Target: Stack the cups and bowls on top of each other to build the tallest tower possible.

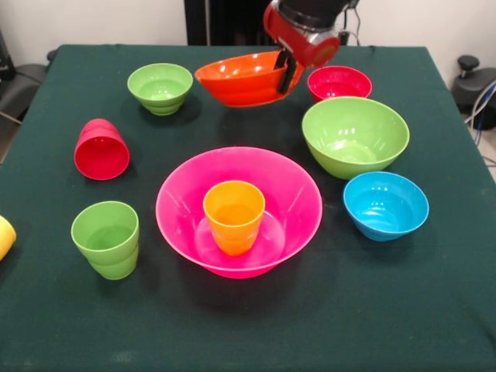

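Observation:
My gripper (286, 71) is shut on the right rim of the large orange bowl (236, 77), which hangs tilted near the table's far side. In the middle sits the very large pink bowl (180, 203) with the orange cup (233, 215) upright inside it. The large green bowl (355, 136) and the small blue bowl (385, 204) stand to its right. A small red bowl (339, 82) is just right of the gripper, and a small green bowl (160, 87) is at the far left. The red cup (101, 149) lies on its side, while the green cup (106, 239) stands upright. Only part of the yellow cup (4, 236) shows at the left edge.
A dark green cloth (248, 325) covers the table, and its edges show at left and right. Grey equipment (474, 81) stands beyond the right edge.

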Robot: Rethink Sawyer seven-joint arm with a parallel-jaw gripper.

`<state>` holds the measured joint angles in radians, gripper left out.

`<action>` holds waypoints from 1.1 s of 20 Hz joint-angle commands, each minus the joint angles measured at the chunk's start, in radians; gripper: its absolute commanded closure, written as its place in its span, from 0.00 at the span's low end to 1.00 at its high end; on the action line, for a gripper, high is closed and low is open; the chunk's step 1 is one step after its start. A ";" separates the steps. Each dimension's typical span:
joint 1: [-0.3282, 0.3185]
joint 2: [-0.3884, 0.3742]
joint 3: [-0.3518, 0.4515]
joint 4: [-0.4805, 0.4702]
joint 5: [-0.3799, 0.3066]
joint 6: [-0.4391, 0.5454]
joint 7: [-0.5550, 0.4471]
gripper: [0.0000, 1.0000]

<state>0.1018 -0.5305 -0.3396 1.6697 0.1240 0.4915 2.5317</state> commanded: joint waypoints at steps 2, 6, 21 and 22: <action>0.023 -0.063 0.081 0.009 -0.066 0.197 -0.040 1.00; 0.025 -0.056 0.081 -0.010 -0.079 0.183 -0.043 1.00; -0.045 -0.047 0.145 -0.117 -0.125 0.215 -0.141 1.00; -0.045 -0.044 0.147 -0.130 -0.130 0.224 -0.145 1.00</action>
<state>0.0874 -0.5989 -0.3289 1.6364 0.0725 0.6069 2.5317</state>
